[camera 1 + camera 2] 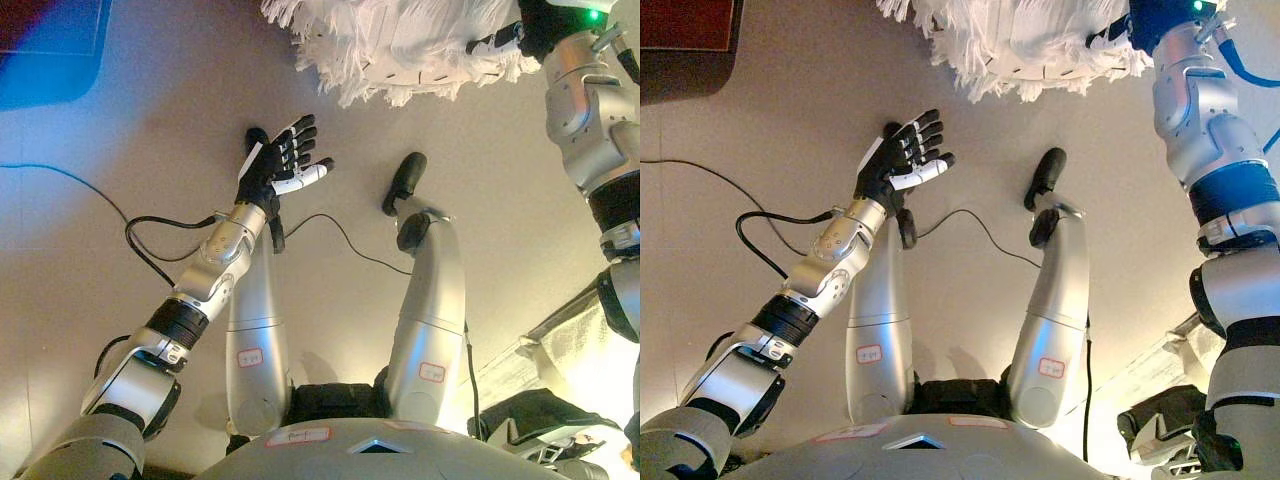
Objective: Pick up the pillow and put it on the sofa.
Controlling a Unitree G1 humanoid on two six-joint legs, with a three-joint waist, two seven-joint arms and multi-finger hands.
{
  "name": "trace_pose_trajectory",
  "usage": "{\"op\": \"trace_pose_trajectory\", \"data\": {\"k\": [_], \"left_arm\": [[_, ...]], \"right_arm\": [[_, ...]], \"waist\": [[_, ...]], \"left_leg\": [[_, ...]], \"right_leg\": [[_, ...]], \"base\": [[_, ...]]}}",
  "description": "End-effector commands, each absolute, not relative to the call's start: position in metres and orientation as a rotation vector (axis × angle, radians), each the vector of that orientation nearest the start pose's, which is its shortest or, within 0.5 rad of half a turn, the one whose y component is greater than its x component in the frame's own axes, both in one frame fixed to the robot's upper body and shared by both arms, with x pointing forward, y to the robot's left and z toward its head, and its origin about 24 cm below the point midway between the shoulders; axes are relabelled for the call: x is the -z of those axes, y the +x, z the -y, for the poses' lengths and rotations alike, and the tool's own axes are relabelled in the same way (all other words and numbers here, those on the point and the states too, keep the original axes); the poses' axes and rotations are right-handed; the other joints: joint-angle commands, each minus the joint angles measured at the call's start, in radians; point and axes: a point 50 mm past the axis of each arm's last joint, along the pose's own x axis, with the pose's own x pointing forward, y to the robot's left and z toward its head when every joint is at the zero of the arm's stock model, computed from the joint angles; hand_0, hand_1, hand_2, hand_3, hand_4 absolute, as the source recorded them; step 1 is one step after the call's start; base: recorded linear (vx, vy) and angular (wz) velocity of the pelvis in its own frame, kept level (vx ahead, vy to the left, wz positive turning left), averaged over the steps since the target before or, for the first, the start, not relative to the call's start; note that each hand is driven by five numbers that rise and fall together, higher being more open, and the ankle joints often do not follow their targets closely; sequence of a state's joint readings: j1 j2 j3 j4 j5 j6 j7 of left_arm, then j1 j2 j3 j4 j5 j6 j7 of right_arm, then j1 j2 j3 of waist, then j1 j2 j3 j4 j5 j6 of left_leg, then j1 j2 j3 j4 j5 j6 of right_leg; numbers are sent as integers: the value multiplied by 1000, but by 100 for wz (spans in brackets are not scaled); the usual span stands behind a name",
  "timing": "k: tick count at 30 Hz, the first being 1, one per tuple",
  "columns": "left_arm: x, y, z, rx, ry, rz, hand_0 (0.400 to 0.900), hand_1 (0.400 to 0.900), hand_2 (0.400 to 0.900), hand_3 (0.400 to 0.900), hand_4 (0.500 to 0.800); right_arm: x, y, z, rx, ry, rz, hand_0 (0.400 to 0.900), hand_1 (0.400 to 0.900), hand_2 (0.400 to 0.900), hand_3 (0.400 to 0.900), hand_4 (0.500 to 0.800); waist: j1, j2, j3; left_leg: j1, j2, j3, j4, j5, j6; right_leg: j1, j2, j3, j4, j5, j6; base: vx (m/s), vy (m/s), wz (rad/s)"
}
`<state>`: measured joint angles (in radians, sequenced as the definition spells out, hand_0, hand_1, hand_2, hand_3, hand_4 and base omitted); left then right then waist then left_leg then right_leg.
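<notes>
A white fluffy fringed pillow (400, 40) is at the top of the view. My right hand (520, 30) comes in from the upper right and is open at the pillow's right edge; it also shows in the right eye view (1140, 22). My left hand (282, 160) is open and empty in the middle of the view, palm up and fingers spread, below and to the left of the pillow and apart from it.
A pale fabric-covered edge (585, 345) with a dark object (545, 410) in front of it lies at the lower right. A dark brown piece of furniture (690, 25) fills the top left corner. Beige floor (150, 130) lies between.
</notes>
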<state>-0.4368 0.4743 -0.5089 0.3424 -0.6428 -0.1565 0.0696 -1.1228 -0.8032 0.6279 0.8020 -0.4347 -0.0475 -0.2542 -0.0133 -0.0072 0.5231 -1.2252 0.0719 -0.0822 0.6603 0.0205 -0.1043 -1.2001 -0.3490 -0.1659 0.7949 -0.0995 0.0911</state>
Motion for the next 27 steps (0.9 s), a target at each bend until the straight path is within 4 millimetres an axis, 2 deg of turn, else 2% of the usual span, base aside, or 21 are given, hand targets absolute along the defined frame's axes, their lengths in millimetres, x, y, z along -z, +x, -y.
{"op": "trace_pose_trajectory", "data": {"k": [1, 3, 6, 7, 8, 11, 12, 13, 14, 17, 27], "left_arm": [[-94, 306, -120, 404, -105, 152, 900, 900, 900, 900, 800], [-94, 306, -120, 404, -101, 149, 900, 900, 900, 900, 800], [-91, 306, -119, 406, -95, 132, 900, 900, 900, 900, 800], [-91, 306, -119, 404, -95, 130, 900, 900, 900, 900, 800], [-91, 306, -119, 405, -94, 131, 900, 900, 900, 900, 800], [-92, 307, -118, 408, -82, 131, 900, 900, 900, 900, 800], [-92, 308, -118, 406, -80, 131, 900, 900, 900, 900, 800], [-91, 308, -118, 408, -77, 130, 900, 900, 900, 900, 800], [-92, 308, -117, 412, -76, 131, 900, 900, 900, 900, 800], [-93, 309, -116, 413, -74, 133, 900, 900, 900, 900, 800], [-90, 312, -125, 349, -81, 127, 900, 900, 900, 900, 800]], "right_arm": [[-308, 392, 240, 360, -1499, 475, 900, 900, 900, 900, 800], [-311, 395, 235, 348, -1510, 470, 900, 900, 900, 900, 800], [-327, 398, 218, 328, -1476, 502, 900, 900, 900, 900, 800], [-329, 399, 213, 318, -1456, 510, 733, 733, 733, 733, 700], [-332, 400, 210, 315, -1452, 515, 400, 400, 400, 400, 500], [-339, 402, 198, 293, -1441, 536, 400, 400, 400, 400, 500], [-341, 402, 195, 292, -1430, 550, 400, 400, 400, 400, 500], [-341, 402, 193, 285, -1431, 553, 400, 400, 400, 400, 500], [-343, 402, 191, 282, -1428, 559, 400, 400, 400, 400, 500], [-343, 402, 184, 265, -1430, 573, 400, 400, 400, 400, 500], [-341, 398, 178, 242, -1407, 621, 400, 400, 400, 400, 500]], "waist": [[34, 4, -3], [35, 4, -3], [38, -2, -3], [38, -3, -3], [38, -4, -3], [36, -9, -3], [36, -9, -3], [36, -11, -3], [32, -13, -3], [29, -14, -3], [22, -13, -3]], "left_leg": [[38, -3, -20, 101, -191, 11], [35, -4, -20, 98, -189, 11], [29, -7, -25, 85, -180, 10], [29, -7, -25, 82, -178, 9], [29, -7, -25, 78, -175, 7], [33, -6, -27, 65, -170, 4], [50, 0, -28, 70, -201, -1], [51, 0, -27, 67, -200, -1], [35, -6, -27, 54, -164, 2], [40, -6, -28, 49, -161, 0], [66, -3, -27, 36, -155, -1]], "right_leg": [[-9, 15, -2, 6, 25, 54], [-14, 13, -2, 6, 26, 54], [-19, 12, -4, 1, 29, 55], [-19, 13, -4, -2, 29, 55], [-20, 13, -4, -3, 29, 55], [-18, 15, -5, -14, 34, 55], [-4, 18, -1, -1, 3, 65], [-2, 19, -1, -5, 4, 65], [-13, 16, -5, -25, 38, 55], [-8, 18, -7, -26, 35, 55], [10, 22, -2, -28, 37, 55]], "base": [[0, 0, 0], [0, 0, 0], [5, 4, 1], [0, 0, 0], [0, 0, 0], [35, -6, -1], [102, -22, -4], [0, 0, 0], [-87, 20, 3], [-29, 6, 2], [-1, 0, -1]]}}
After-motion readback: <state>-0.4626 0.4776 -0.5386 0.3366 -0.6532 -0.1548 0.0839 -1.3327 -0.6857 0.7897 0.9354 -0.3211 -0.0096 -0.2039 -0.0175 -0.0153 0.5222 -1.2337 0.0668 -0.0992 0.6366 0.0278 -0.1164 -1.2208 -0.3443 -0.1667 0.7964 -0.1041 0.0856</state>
